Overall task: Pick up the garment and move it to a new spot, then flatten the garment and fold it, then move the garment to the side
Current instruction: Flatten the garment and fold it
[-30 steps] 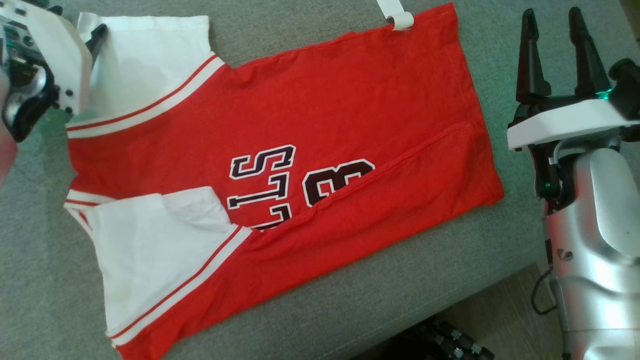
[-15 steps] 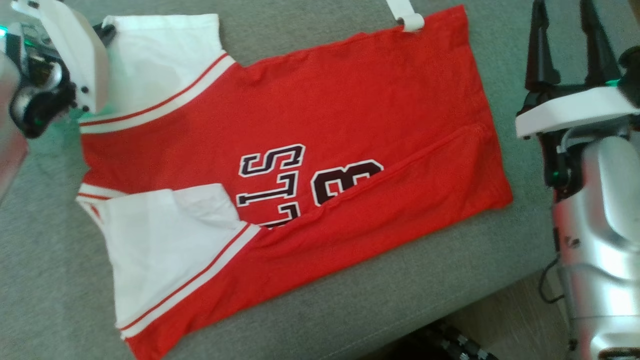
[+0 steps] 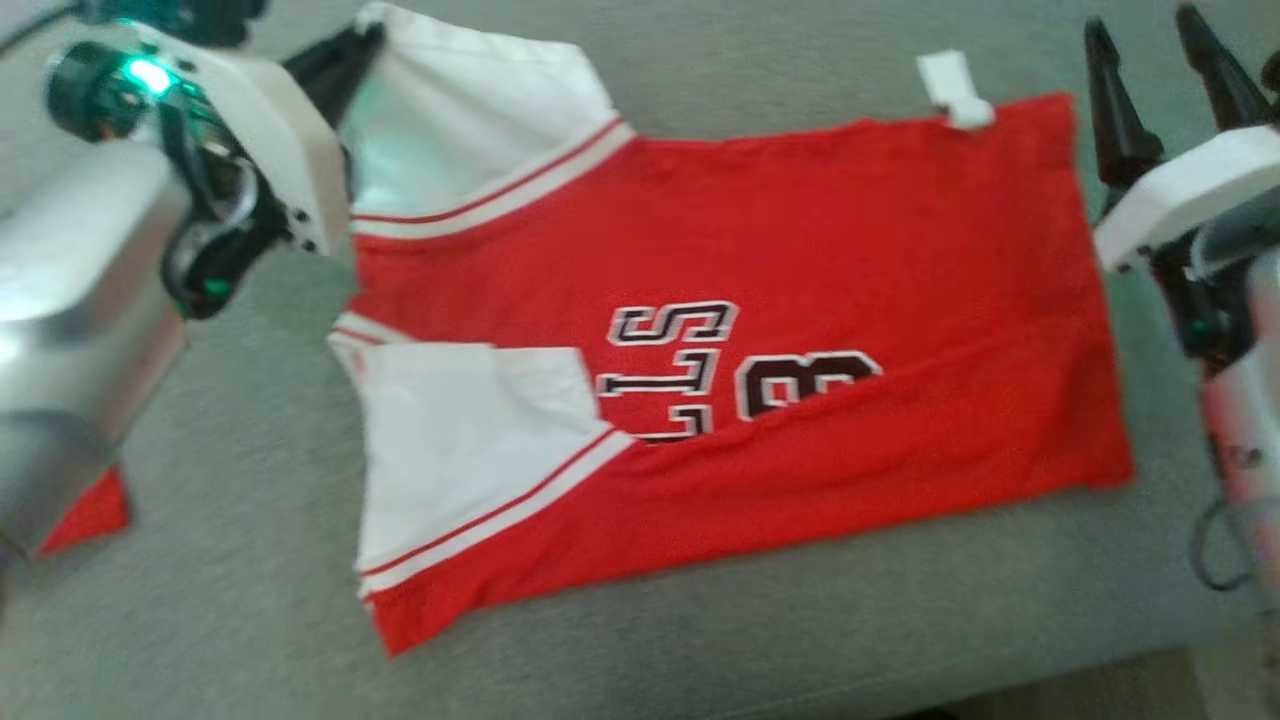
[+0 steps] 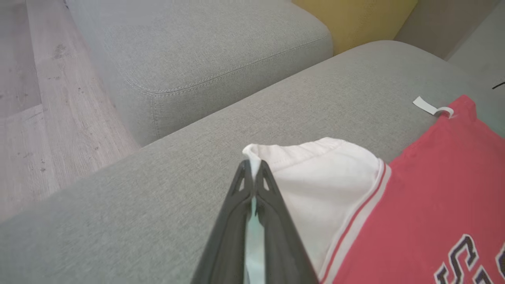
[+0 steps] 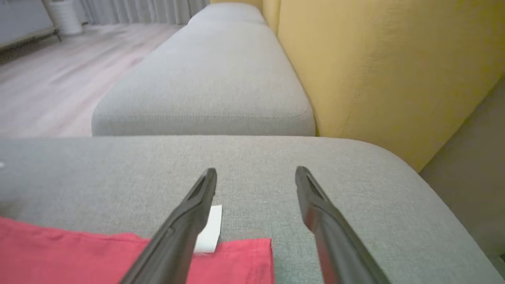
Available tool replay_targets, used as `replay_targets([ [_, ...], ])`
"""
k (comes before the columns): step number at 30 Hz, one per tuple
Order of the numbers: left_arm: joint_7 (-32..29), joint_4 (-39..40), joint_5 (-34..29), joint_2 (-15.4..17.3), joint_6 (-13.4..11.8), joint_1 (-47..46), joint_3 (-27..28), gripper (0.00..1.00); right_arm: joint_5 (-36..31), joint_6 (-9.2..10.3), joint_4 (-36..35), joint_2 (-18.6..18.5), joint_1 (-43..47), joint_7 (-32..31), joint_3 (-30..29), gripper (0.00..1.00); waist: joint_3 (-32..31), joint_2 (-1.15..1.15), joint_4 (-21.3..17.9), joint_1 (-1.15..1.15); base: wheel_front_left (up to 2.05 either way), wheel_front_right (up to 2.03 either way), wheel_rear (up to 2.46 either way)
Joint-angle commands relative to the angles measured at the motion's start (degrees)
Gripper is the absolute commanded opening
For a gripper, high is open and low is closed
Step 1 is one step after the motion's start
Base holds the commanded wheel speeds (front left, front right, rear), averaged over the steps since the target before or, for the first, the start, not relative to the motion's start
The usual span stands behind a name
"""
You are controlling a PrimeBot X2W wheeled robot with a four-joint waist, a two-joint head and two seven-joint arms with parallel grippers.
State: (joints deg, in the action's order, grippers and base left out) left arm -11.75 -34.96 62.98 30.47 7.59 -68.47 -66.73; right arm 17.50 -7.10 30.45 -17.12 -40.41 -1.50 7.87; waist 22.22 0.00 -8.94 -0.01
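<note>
Red jersey point(image 3: 800, 240) lies spread on a grey sofa cushion point(image 3: 200, 640), left end effector point(image 4: 252, 167) pinched shut on its far white sleeve point(image 4: 315, 177) edge, right end effector point(image 5: 256, 177) spread open and empty near the hem; that thin pinch could slip when lifted.

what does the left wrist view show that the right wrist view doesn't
Left wrist view: the left fingers shut on the edge of the white sleeve of the red garment, plus part of its dark lettering. Right wrist view instead: the right fingers, open, framing the garment's hem corner. Both: the red garment, its white tag, the grey sofa seat, the yellow cushion and the wood floor.
</note>
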Motion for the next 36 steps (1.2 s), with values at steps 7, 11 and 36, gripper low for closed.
replay_targets([
  [7, 1.8, 7.4, 3.2, 1.5, -0.1, 1.4, -0.2, 0.0, 8.6, -0.39, 7.5, -9.3, -3.1, -10.3, 6.5, 1.0, -1.9, 0.0, 9.1, 0.01, 0.0, 0.0, 0.0],
  [11, 1.5, 11.1, 3.0, 2.7, -0.1, 1.9, -1.5, 0.0, 9.9, -0.39, 12.3, -12.1, -4.5, -13.3, 9.4, 1.0, -1.5, 0.0, 10.6, 0.01, 0.0, 0.0, 0.0],
  [36, 0.6, 14.1, 3.4, 4.3, -1.9, -0.1, -0.6, 0.0, 21.3, -0.39, 20.9, -15.0, -11.5, -16.2, 24.0, 0.0, 2.2, 0.0, 10.2, 0.01, 0.0, 0.0, 0.0],
])
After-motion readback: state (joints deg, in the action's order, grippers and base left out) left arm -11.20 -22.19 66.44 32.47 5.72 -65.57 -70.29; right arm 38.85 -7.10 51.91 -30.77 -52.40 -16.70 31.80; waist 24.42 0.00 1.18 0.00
